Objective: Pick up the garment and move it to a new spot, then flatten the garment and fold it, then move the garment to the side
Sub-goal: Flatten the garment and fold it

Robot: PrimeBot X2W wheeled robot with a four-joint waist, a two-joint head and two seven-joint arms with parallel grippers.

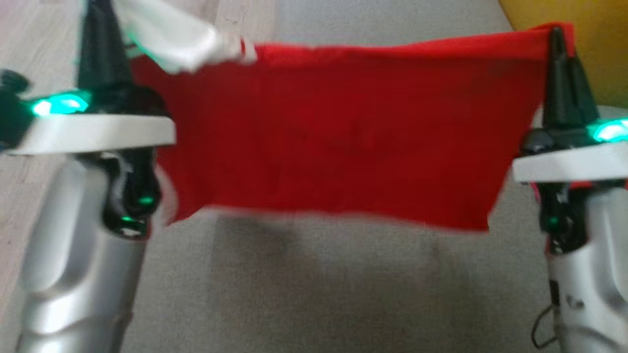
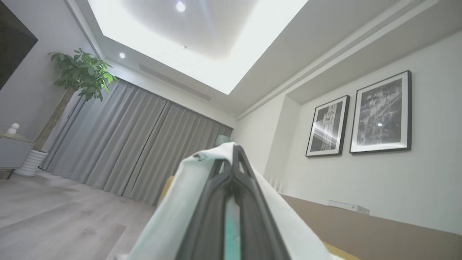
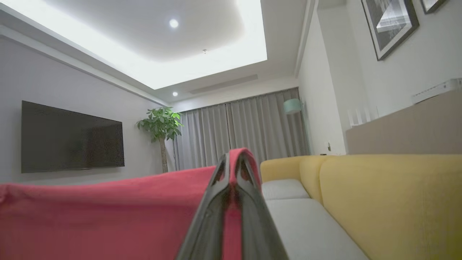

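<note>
Seat: grey seat (image 1: 314, 284) under and between both tools, well apart from the hanging cloth.
Lower hem: hangs free below the tool tips and on their near side; too blurred to trace finely, but apart from the seat.
Left tool (image 1: 100, 17): fingers pressed together on the white part (image 1: 181, 39) of the garment; in the left wrist view, white cloth folds over the tip on both sides.
Right tool (image 1: 557, 37): pinched tight on the red top corner, cloth draped over the fingertips.
Garment (image 1: 338, 142): red, held up in the air as an open sheet, top edge drawn nearly straight from one tool tip to the other.
Long axis: left to right, tool to tool, across the seat.
Nearer arm: neither, judged; both at much the same height and reach.
Next move, judged: lower both tools together, hem down first, with the spacing held so the sheet lands flat.
Beyond: yellow sofa (image 1: 588, 44) past the right tool; wooden floor (image 1: 29, 196) outside the left tool.
</note>
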